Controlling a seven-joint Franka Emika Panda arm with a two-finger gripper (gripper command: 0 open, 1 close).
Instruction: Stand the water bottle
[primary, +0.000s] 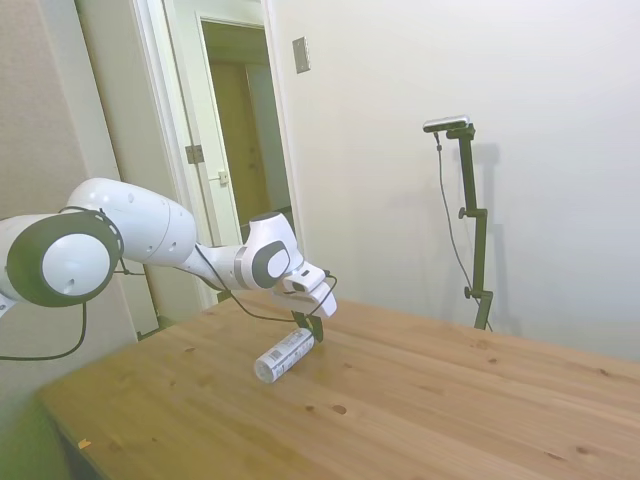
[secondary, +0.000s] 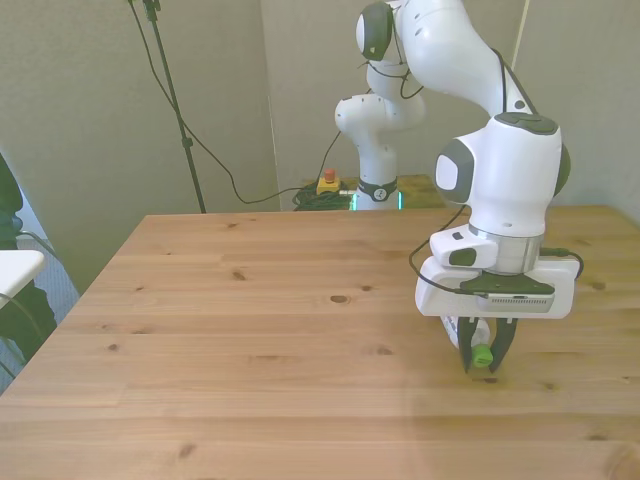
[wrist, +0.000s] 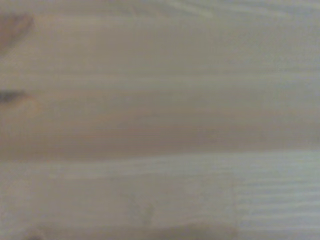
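From the front, most of the water bottle (secondary: 482, 340) sat hidden behind the end effector (secondary: 484, 358) and the wrist housing above it; only the green cap and a sliver of clear body showed between the dark fingers. From the side, the cap end was tucked behind those fingers, and the label's print was too small to read. The wrist camera gave only a blur of tabletop (wrist: 160, 125) grain, with two dark smudges at one edge that could not be made out. The tabletop's near corners ran off the front picture.
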